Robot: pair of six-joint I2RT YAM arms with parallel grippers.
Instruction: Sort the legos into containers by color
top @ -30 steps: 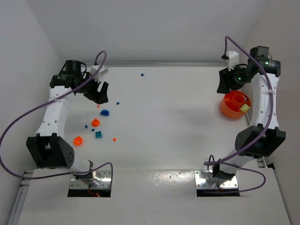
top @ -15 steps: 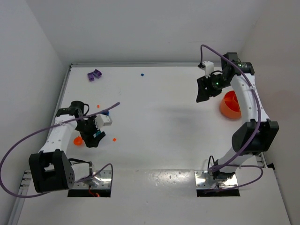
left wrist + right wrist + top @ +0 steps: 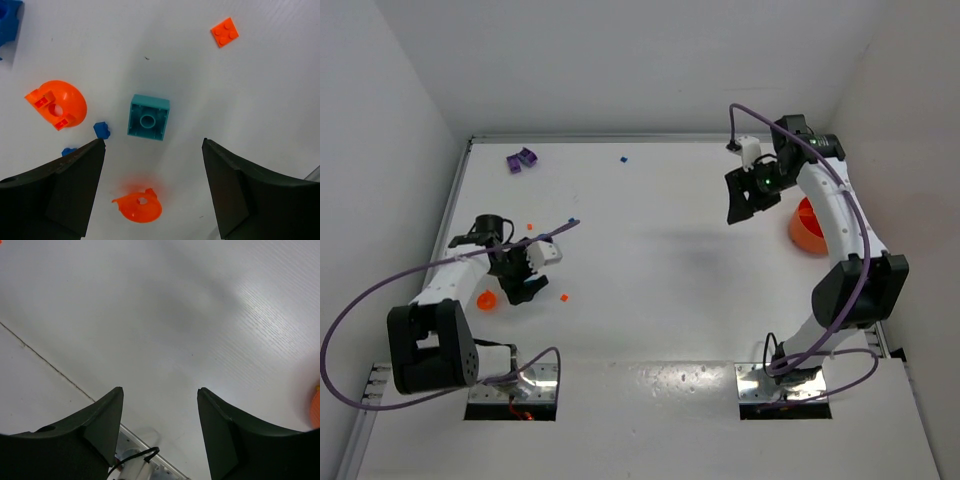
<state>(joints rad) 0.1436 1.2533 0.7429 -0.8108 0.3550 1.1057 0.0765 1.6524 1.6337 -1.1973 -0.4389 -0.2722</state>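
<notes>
My left gripper (image 3: 153, 142) (image 3: 522, 285) hangs open over a cluster of small pieces. Just ahead of its jaws sits a squarish teal lego (image 3: 148, 117). A round orange lego (image 3: 139, 206) lies between the fingers, untouched. A second orange lego (image 3: 57, 103) lies at the left. Blue legos (image 3: 101, 130) and an orange lego (image 3: 224, 32) (image 3: 563, 297) lie loose. A blue lego (image 3: 9, 22) shows at the top left corner. My right gripper (image 3: 160, 390) (image 3: 742, 203) is open and holds nothing, left of the orange bowl (image 3: 810, 228) (image 3: 316, 411).
Two purple legos lie at the back left. A lone blue lego (image 3: 623, 158) sits near the back wall. An orange-red speck (image 3: 530, 227) lies behind my left arm. White walls close the table at the back and both sides.
My left arm swung from the back left down over the cluster, uncovering the two purple legos. My right arm moved left, away from the orange bowl, and its jaws widened.
</notes>
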